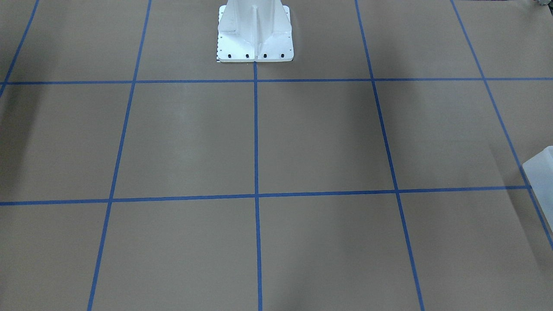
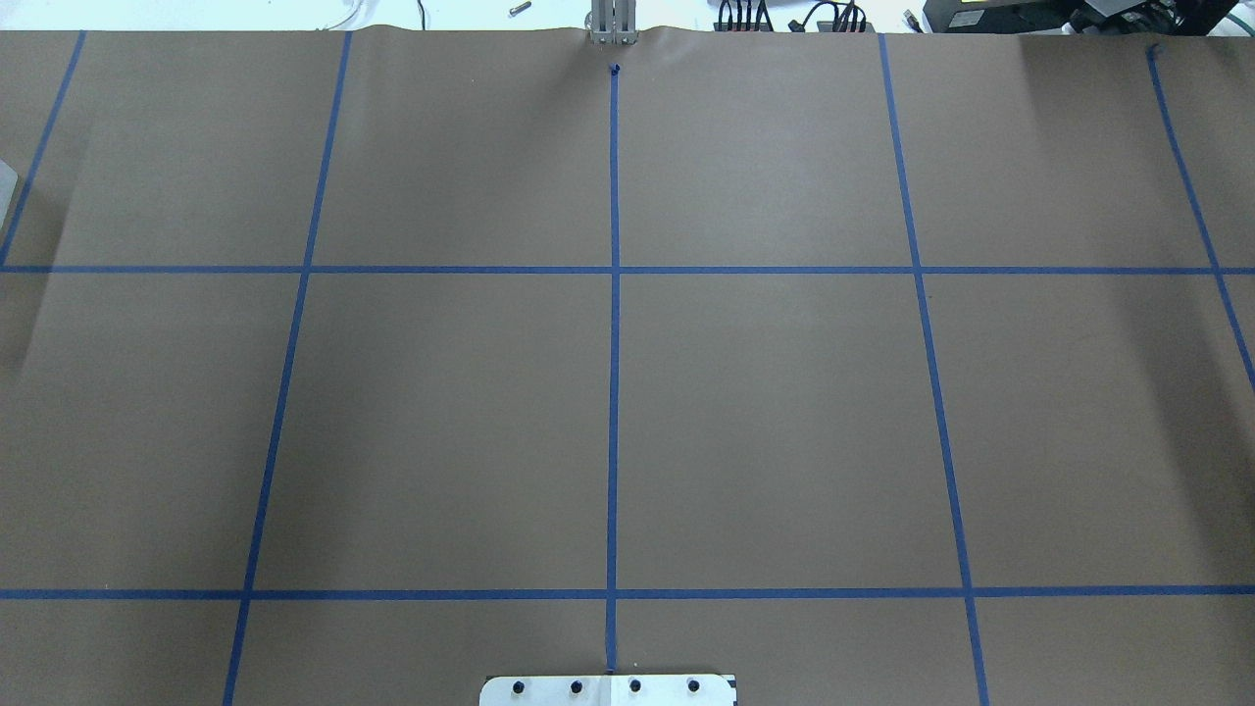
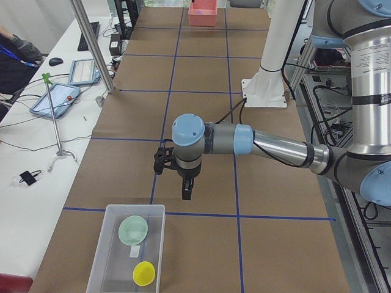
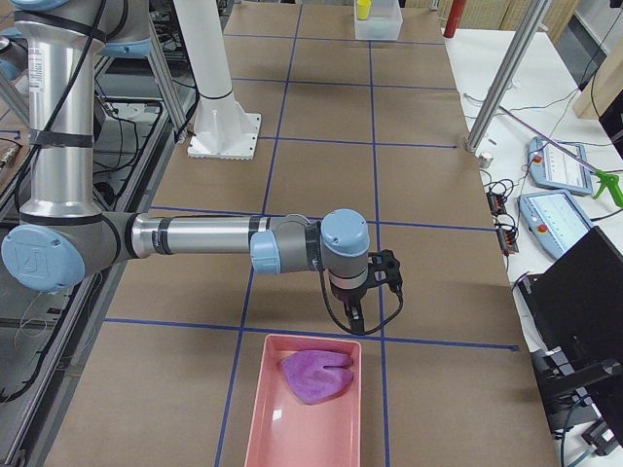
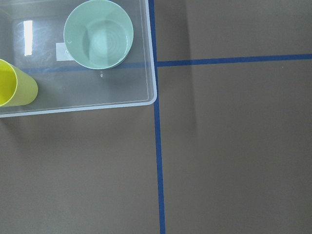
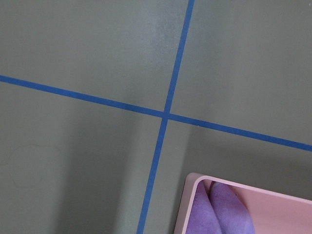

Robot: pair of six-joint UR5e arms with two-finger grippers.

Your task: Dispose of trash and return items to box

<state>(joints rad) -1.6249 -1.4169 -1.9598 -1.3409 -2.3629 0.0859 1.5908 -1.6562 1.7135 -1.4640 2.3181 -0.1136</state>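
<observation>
Evidently concluding: bowl, cup in clear box, rag in pink bin. Whether the jaws of the left gripper and right gripper are open cannot be told; retract next.

Wide span of table between clear box and pink tray; white pedestal at robot's edge

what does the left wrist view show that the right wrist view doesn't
Only the left wrist view shows a clear box holding a green bowl and a yellow cup, which is cut off at the edge of the view. Only the right wrist view shows the corner of a pink bin with a purple cloth inside. Both show the brown paper of the table and crossing lines of blue tape. Neither shows a gripper.
</observation>
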